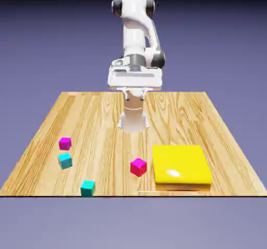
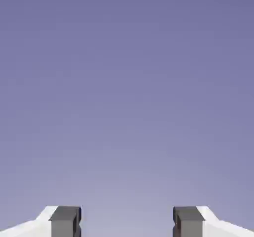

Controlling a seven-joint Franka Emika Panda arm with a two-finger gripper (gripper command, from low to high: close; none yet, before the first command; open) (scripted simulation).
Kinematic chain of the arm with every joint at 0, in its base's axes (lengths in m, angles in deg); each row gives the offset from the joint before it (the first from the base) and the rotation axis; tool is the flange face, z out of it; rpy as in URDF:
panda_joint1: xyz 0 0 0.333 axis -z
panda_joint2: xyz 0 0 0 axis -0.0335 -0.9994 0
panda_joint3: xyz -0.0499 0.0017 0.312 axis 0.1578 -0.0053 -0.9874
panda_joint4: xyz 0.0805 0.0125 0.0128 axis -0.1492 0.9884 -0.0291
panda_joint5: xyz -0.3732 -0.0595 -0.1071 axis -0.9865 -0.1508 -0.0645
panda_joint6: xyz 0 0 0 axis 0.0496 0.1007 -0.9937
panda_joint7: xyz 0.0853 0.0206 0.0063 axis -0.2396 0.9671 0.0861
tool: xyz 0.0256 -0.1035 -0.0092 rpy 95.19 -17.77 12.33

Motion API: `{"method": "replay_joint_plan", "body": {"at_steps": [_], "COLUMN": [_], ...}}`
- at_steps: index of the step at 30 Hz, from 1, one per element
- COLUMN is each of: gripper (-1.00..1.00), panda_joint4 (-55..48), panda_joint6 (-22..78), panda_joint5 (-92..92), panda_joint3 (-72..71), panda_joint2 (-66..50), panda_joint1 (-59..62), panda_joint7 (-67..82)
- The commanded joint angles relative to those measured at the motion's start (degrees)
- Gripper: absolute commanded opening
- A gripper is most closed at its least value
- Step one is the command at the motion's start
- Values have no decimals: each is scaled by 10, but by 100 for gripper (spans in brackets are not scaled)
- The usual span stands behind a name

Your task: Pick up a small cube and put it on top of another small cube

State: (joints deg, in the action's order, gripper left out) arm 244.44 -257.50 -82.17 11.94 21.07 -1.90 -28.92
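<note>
The small cyan-blue cube (image 1: 65,161) sits on the wooden table (image 1: 104,117) toward the exterior view's left. The other small cube, hot pink (image 1: 138,166), rests near the front middle, just left of a yellow slab. My gripper (image 1: 134,93) hangs high over the table's far side, well away from both cubes. In the hand view my gripper (image 2: 127,222) is open: its two grey fingertips (image 2: 65,221) stand wide apart with nothing between them, and only the blue-violet backdrop shows beyond.
A flat yellow slab (image 1: 181,164) lies at the front right. A purplish-magenta cube (image 1: 64,143) sits just behind the cyan-blue one, and a greener teal cube (image 1: 87,188) stands at the front edge.
</note>
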Motion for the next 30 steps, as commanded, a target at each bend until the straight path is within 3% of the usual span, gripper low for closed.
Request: {"method": "replay_joint_plan", "body": {"at_steps": [1, 24, 30], "gripper": [0, 0, 0], "panda_joint4": [-11, -264, -272], "panda_joint6": [14, 324, 255], "panda_joint5": [7, 175, 242], "panda_joint3": [11, 260, 207], "panda_joint2": [-21, -498, -585], "panda_joint1": [6, 140, 179], "panda_joint7": [-1, -29, 16]}}
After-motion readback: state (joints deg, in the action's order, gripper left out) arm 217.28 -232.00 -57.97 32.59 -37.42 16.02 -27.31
